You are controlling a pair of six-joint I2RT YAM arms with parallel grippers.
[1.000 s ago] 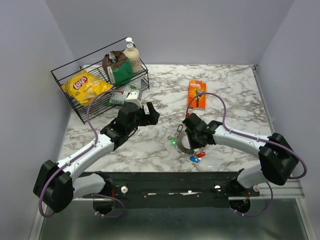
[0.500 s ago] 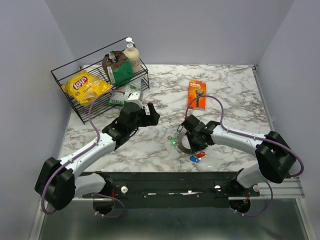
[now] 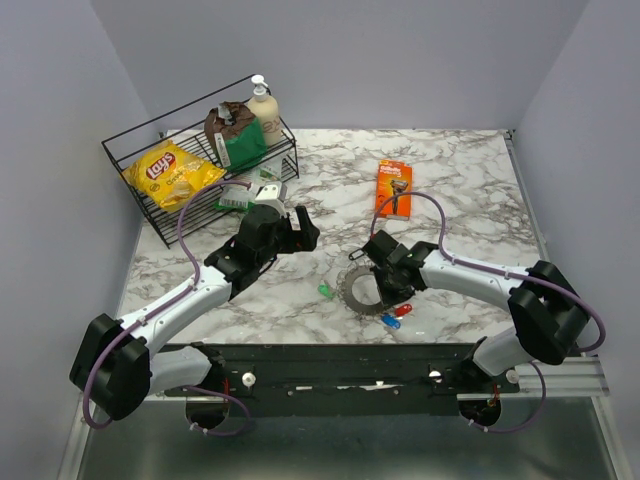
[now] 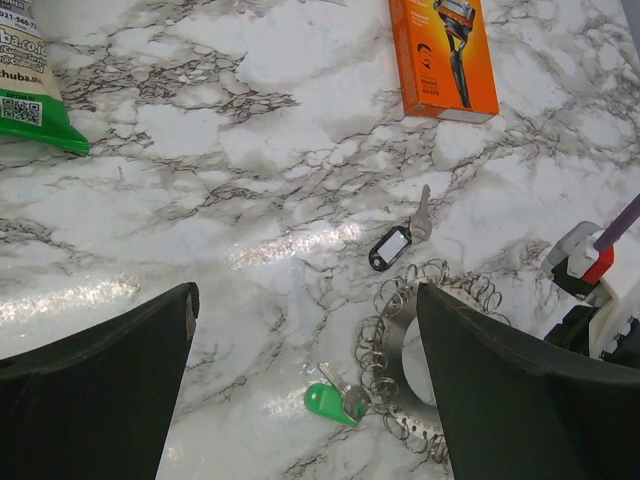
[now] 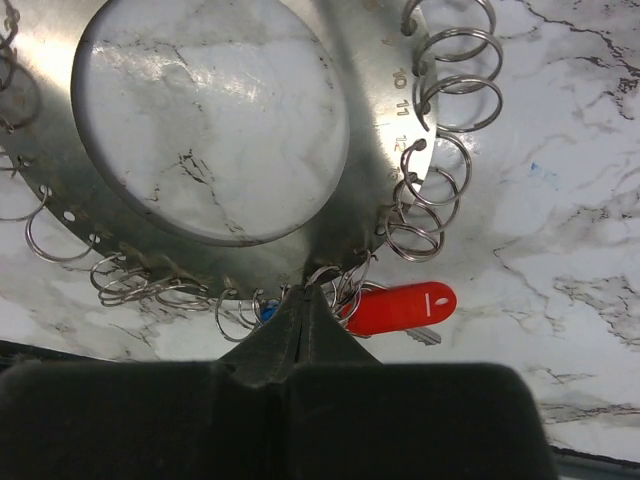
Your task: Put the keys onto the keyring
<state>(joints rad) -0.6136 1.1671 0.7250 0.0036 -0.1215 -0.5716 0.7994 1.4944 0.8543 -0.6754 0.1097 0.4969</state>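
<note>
The right gripper (image 5: 300, 305) is squeezed tight. Its black tips touch the near edge of the keyring (image 5: 375, 190), but I cannot tell if metal is pinched between them. The keyring is a flat, shiny ring with little wire loops all round, lying on the marble table (image 4: 250, 150). The red key (image 5: 400, 307) and blue key (image 5: 265, 312) lie by the tips. The green key (image 4: 330, 403) touches the loops on the left. The left gripper (image 3: 300, 228) gapes wide, holding nothing. Farther off lies an orange box (image 4: 443, 55).
</note>
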